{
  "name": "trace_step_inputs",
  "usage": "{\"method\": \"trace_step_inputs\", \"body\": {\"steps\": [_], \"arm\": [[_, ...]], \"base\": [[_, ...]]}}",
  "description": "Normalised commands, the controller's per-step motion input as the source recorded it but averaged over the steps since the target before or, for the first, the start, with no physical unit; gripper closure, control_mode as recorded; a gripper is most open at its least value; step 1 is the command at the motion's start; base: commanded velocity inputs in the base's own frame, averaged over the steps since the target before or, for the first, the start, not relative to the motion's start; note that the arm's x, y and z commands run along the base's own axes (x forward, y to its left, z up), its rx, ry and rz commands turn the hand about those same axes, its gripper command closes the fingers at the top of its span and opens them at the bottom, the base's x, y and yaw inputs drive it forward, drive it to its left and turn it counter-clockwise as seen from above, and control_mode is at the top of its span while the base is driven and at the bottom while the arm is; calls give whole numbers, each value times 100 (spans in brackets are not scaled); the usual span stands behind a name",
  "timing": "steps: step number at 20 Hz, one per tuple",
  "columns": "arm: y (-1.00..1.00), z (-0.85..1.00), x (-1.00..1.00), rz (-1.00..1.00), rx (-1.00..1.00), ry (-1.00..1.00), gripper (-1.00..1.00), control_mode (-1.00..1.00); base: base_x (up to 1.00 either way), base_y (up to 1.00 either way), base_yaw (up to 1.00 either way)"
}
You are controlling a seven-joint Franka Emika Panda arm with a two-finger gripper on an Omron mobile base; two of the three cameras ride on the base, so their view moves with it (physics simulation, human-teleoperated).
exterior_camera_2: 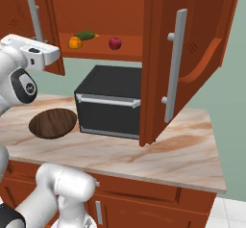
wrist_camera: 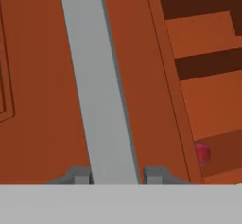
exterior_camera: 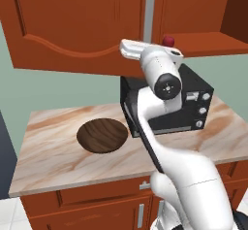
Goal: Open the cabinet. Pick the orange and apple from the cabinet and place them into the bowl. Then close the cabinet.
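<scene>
The cabinet (exterior_camera: 72, 25) hangs above the counter. Its right door (exterior_camera_2: 192, 54) is swung wide open and its left door (exterior_camera_2: 14, 10) stands partly open. My gripper (wrist_camera: 116, 176) is shut on the left door's grey bar handle (wrist_camera: 97, 86), near the handle's lower end (exterior_camera: 148, 30). On the shelf lie the orange (exterior_camera_2: 75, 42) and the apple (exterior_camera_2: 115, 43), and the apple (exterior_camera: 168, 41) peeks above my hand; its red edge (wrist_camera: 202, 152) also shows past the door's edge. The dark wooden bowl (exterior_camera: 102, 135) sits empty on the counter, below and left of my gripper.
A green vegetable (exterior_camera_2: 85, 35) lies behind the orange. A black microwave (exterior_camera: 169, 103) stands on the marble counter (exterior_camera: 53, 151) right of the bowl, under the shelf. The open right door's handle (exterior_camera_2: 175, 63) juts out over the counter's right part.
</scene>
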Motion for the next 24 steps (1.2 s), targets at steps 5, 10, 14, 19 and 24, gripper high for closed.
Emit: {"method": "trace_step_inputs", "body": {"steps": [5, 10, 14, 19, 24], "arm": [[58, 0, -100, -10, 0, 0, 100, -100], [84, 0, -89, -12, -1, 0, 100, -100], [98, 0, -70, -14, -3, 2, 100, -100], [96, -1, -41, -15, -5, 8, 100, -100], [27, -2, 1, -2, -5, 5, -100, -100]], "base": [[0, 0, 0], [0, 0, 0], [0, 0, 0], [0, 0, 0], [0, 0, 0]]}}
